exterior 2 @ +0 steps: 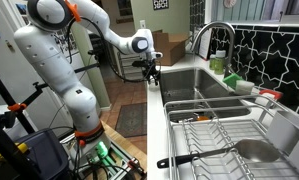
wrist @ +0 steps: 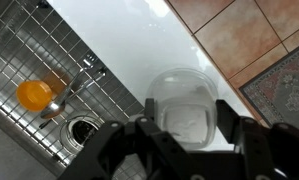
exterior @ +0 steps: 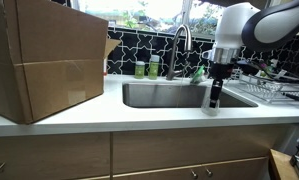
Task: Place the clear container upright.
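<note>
The clear container (wrist: 184,105) stands on the white counter (wrist: 129,40) with its open mouth facing up toward the wrist camera. My gripper (wrist: 187,102) hangs straight over it, with one finger against each side of it. In both exterior views the gripper (exterior: 215,98) (exterior 2: 149,72) is down at the counter strip along the sink's front edge. The container is visible in the first of them, but hard to make out in the second.
The steel sink (exterior: 169,95) has a wire grid in its bottom (wrist: 29,50), with an orange object (wrist: 33,95) on it and a drain (wrist: 84,128). A cardboard box (exterior: 44,60), a faucet (exterior: 181,40), green bottles (exterior: 147,68) and a dish rack (exterior 2: 229,140) stand around. The counter edge drops to the floor (wrist: 259,40).
</note>
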Controlling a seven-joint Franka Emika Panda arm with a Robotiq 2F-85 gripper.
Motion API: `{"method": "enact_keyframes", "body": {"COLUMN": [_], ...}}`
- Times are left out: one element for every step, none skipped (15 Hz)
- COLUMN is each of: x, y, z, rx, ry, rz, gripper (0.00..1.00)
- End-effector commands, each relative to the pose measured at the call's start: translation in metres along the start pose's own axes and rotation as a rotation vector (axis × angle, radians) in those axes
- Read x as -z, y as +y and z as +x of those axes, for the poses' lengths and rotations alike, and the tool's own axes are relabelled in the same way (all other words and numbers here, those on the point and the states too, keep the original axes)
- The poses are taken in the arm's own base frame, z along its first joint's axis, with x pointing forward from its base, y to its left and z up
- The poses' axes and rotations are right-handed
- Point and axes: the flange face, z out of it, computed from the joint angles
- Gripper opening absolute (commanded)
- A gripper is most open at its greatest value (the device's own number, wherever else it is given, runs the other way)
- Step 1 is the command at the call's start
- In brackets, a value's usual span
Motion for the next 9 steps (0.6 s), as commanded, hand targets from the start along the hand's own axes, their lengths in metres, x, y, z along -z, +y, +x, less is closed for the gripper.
{"method": "enact_keyframes", "body": {"x": [-0.001, 0.001, 0.002, 0.004, 0.006, 0.009, 0.011, 0.012, 0.011], "y": [0.002, 0.002, 0.003, 0.003, 0.003, 0.004, 0.005, 0.007, 0.009], "z": [0.004, 0.003, 0.001, -0.001, -0.004, -0.008, -0.010, -0.013, -0.013], "rx": [-0.008, -0.017, -0.029, -0.042, -0.049, -0.058, -0.068, -0.088, -0.099], "ry": [-0.019, -0.031, -0.055, -0.087, -0.122, -0.160, -0.194, -0.231, -0.261], "rz": [0.028, 0.030, 0.022, 0.016, 0.000, -0.032, -0.059, -0.113, -0.163], "gripper": [0.34, 0.34, 0.33, 0.33, 0.33, 0.33, 0.33, 0.33, 0.33]}}
